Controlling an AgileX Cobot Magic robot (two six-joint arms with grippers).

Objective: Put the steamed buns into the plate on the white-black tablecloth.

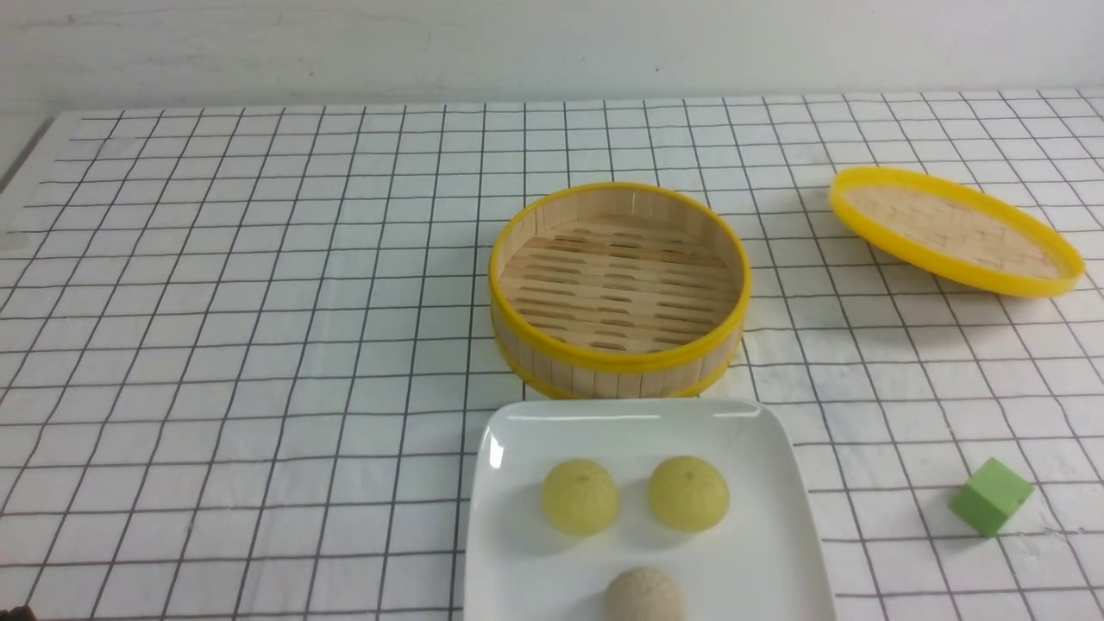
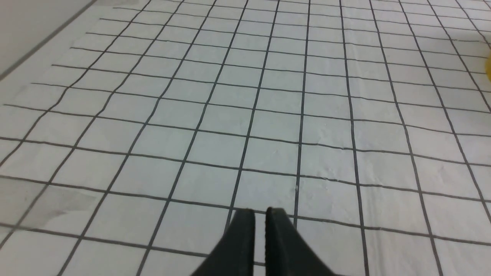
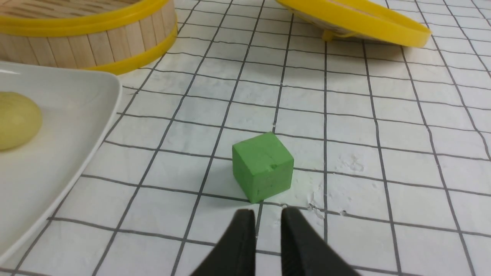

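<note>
Three steamed buns lie in the white square plate (image 1: 509, 483) at the front edge of the white-black tablecloth (image 1: 259, 302): a pale yellow one (image 1: 580, 495), a second yellow one (image 1: 688, 492) and a beige-white one (image 1: 643, 595) cut by the frame edge. The right wrist view shows the plate's corner (image 3: 76, 115) and one yellow bun (image 3: 17, 120). My right gripper (image 3: 267, 212) hangs low over the cloth just short of a green cube, its jaws slightly parted and empty. My left gripper (image 2: 260, 212) is over bare cloth, shut to a thin slit. Neither arm shows in the front view.
An empty bamboo steamer (image 1: 617, 362) with yellow rims stands right behind the plate. Its lid (image 1: 953, 228) lies tilted, inside up, at the back right. The green cube (image 1: 990, 496) (image 3: 262, 166) sits to the right of the plate.
</note>
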